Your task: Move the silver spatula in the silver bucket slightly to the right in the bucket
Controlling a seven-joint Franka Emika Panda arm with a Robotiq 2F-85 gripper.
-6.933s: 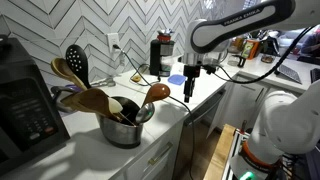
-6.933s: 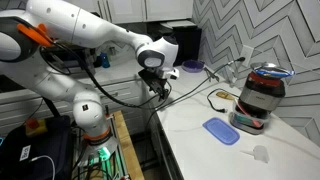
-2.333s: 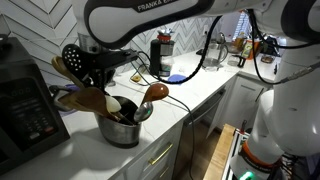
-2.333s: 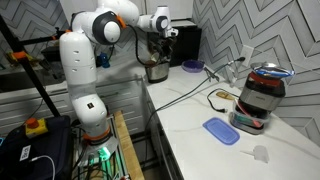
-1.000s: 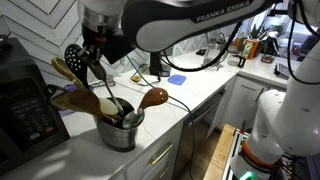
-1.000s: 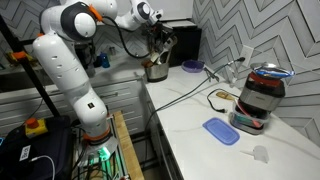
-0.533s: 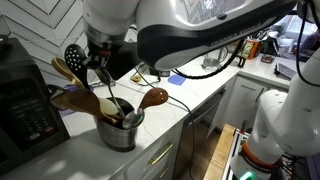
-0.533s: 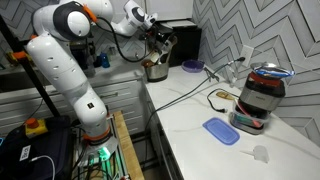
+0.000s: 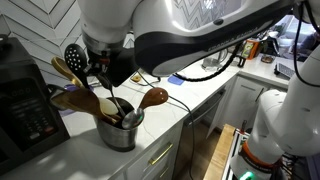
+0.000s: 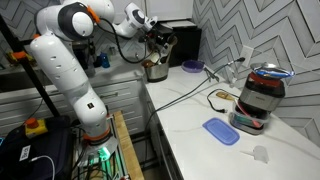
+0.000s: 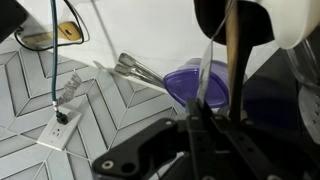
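The silver bucket [image 9: 121,132] stands on the white counter near its front edge, packed with wooden spoons [image 9: 88,100], a black slotted spoon [image 9: 76,57] and other utensils. My gripper [image 9: 104,74] hangs just above it, among the handles. In the wrist view the gripper [image 11: 198,110] is shut on a thin silver strip, the silver spatula [image 11: 204,72], which runs away from the fingertips beside a brown wooden handle [image 11: 232,45]. In an exterior view the bucket [image 10: 156,72] is small and far off, with the gripper [image 10: 158,42] over it. The spatula's blade is up at the gripper, above the bucket.
A black appliance [image 9: 24,108] stands close beside the bucket. A wooden spoon [image 9: 153,97] leans out over the rim. Further along the counter are a purple bowl [image 11: 190,88], metal tongs [image 11: 135,68], a blue lid [image 10: 220,130] and a red-and-black cooker [image 10: 258,96]. A tiled wall runs behind.
The arm has risen over the bucket and swung closer to the camera. The jaws have closed on the silver blade; the utensils have barely shifted.
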